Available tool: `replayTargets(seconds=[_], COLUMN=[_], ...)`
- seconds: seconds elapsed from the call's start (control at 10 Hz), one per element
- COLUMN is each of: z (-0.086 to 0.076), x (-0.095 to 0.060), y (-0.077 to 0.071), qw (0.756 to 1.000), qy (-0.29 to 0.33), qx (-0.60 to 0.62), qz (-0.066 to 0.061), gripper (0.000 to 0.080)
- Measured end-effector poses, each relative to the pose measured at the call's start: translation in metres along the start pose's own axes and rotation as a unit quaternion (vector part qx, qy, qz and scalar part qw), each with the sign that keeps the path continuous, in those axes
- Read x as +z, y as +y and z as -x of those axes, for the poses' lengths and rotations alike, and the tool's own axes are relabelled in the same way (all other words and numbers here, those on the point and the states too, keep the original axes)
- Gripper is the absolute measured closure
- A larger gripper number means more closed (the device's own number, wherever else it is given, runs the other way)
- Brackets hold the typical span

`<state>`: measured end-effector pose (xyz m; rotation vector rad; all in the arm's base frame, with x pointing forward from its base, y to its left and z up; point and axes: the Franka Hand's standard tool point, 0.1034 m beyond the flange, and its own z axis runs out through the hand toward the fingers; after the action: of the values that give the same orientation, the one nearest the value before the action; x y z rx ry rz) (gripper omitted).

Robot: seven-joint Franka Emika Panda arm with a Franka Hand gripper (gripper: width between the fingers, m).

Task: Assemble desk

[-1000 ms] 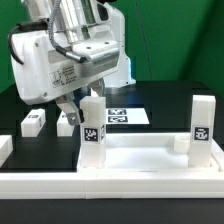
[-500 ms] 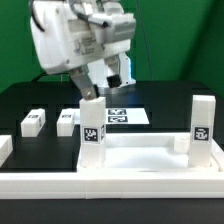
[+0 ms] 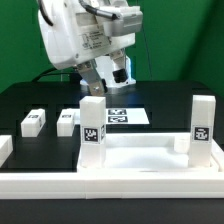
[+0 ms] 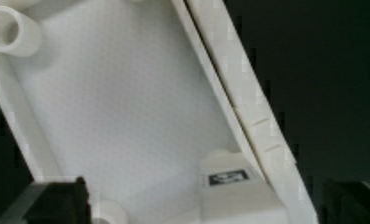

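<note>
The desk's white panel (image 3: 140, 158) lies at the front of the black table with its raised rim up. Two tagged white legs stand upright in its corners, one (image 3: 92, 125) toward the exterior view's left and one (image 3: 202, 124) at its right. Two more legs (image 3: 32, 122) (image 3: 68, 122) lie loose on the table behind. My gripper (image 3: 103, 80) hangs open just above and behind the left upright leg, holding nothing. The wrist view looks down on the panel (image 4: 129, 120), a corner socket (image 4: 8, 35) and a tagged leg (image 4: 226, 172); two dark fingertips show at the edges.
The marker board (image 3: 128, 116) lies flat behind the panel. Long white rails (image 3: 110, 186) run along the table's front, and a white block (image 3: 4, 148) sits at the exterior view's left edge. A green backdrop stands behind the table.
The gripper has let go of the left upright leg, opened wide and risen clear of it, shifting toward the exterior view's right. The leg stays standing in its corner.
</note>
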<state>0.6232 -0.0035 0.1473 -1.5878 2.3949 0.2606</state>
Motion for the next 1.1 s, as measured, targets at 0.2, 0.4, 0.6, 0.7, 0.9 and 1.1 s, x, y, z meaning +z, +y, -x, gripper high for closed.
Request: replayTargets(seconds=[0.2, 0.4, 0.6, 0.7, 0.9, 1.1], z=[0.021, 0.022, 0.022, 0.022, 0.007, -0.013], x=[0.004, 0.007, 0.007, 0.008, 0.028, 0.056], y=[0.025, 0.032, 0.032, 0.033, 0.059, 0.079], qw=[1.0, 0.999, 0.999, 0.999, 0.998, 0.996], qy=[-0.005, -0.002, -0.002, -0.002, 0.019, 0.053], qx=[-0.018, -0.02, -0.021, -0.022, -0.059, -0.078], qz=[0.023, 0.035, 0.036, 0.036, 0.026, 0.007], gripper=[0.015, 0.015, 0.015, 0.015, 0.015, 0.015])
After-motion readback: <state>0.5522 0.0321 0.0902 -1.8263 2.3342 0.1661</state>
